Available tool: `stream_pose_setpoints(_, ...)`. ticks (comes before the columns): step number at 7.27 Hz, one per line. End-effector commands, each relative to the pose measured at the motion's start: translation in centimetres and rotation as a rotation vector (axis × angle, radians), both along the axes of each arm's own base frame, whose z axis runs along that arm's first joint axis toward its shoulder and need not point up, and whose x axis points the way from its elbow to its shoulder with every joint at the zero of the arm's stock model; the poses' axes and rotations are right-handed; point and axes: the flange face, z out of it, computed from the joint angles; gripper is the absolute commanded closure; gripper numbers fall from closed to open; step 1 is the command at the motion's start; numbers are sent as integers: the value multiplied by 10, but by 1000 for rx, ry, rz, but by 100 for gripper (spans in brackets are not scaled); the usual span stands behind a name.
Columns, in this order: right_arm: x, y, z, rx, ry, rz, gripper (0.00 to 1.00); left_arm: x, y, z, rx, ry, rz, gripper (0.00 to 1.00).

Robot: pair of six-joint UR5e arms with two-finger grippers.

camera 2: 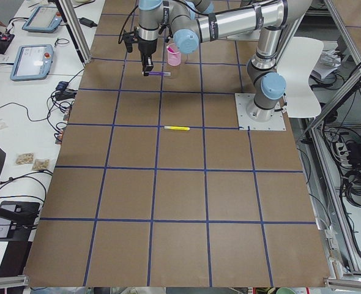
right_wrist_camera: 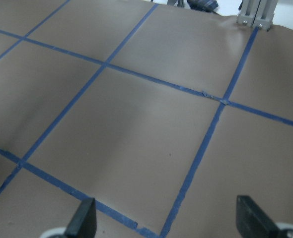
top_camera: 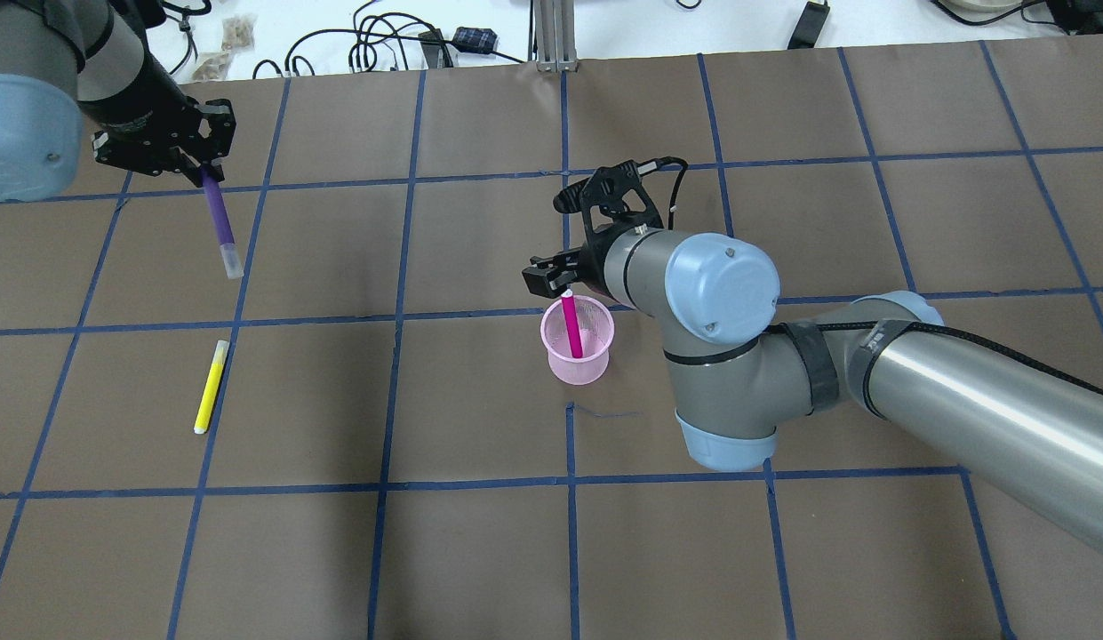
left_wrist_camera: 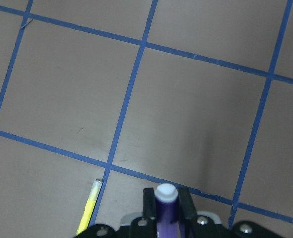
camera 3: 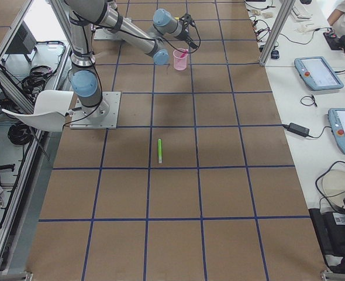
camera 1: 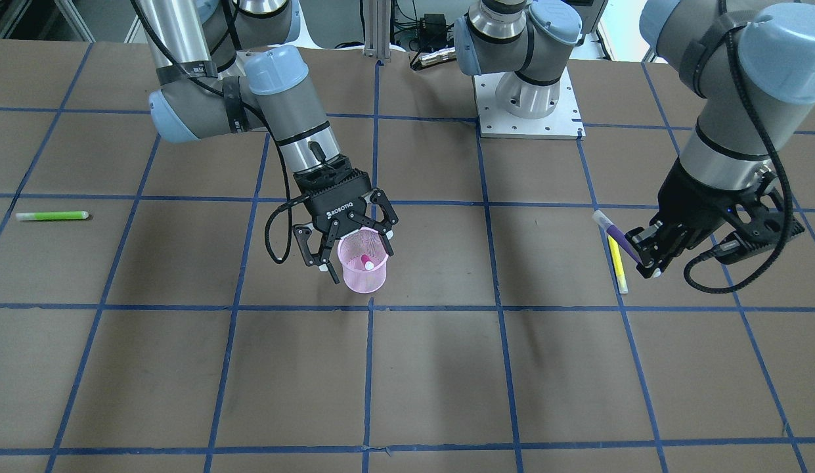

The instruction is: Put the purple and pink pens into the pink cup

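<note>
The pink cup [camera 1: 363, 270] [top_camera: 578, 347] stands upright near the table's middle. The pink pen [top_camera: 571, 322] [camera 1: 367, 263] leans inside it. My right gripper [camera 1: 358, 252] [top_camera: 554, 279] is open just above the cup's rim and is not holding the pen; its fingertips [right_wrist_camera: 84, 219] are spread wide in the right wrist view. My left gripper [camera 1: 647, 265] [top_camera: 203, 172] is shut on the purple pen [camera 1: 613, 232] [top_camera: 219, 220] [left_wrist_camera: 165, 210]. It holds the pen above the table, far to the cup's side.
A yellow pen [camera 1: 618, 265] [top_camera: 210, 388] lies on the table below the left gripper. A green pen [camera 1: 51, 215] [camera 3: 159, 150] lies far out on the right arm's side. The left arm's base plate [camera 1: 565, 125] sits at the robot's edge.
</note>
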Motion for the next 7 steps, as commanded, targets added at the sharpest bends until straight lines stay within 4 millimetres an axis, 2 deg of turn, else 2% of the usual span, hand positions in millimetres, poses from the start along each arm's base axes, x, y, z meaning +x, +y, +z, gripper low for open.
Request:
stream_pose_setpoints(1,-9,-49,71,161,103,-33,0,-28,-1,-1,-28,31,72,100)
stream_pose_setpoints(2,-22,-74,109,193,163,-25,0,-60,-1,3,-75,58,99,100)
stream_pose_setpoints(3,-55,-98,139,273,196,-45,0,-93,-1,-4,-99,68,100,100)
stream_pose_setpoints(4,-85,-106,164,374,218,-86,0,-124,0,-10,-156,86,119,100)
stream_pose_setpoints(5,-111,-107,183,467,277,-132,0,-149,6,-18,-191,103,125,100)
stream_pose_setpoints(6,-131,-105,189,534,361,-175,0,-172,13,-28,-216,114,117,100)
stream_pose_setpoints(7,-132,-98,190,549,363,-182,0,-197,22,-31,-260,103,142,100)
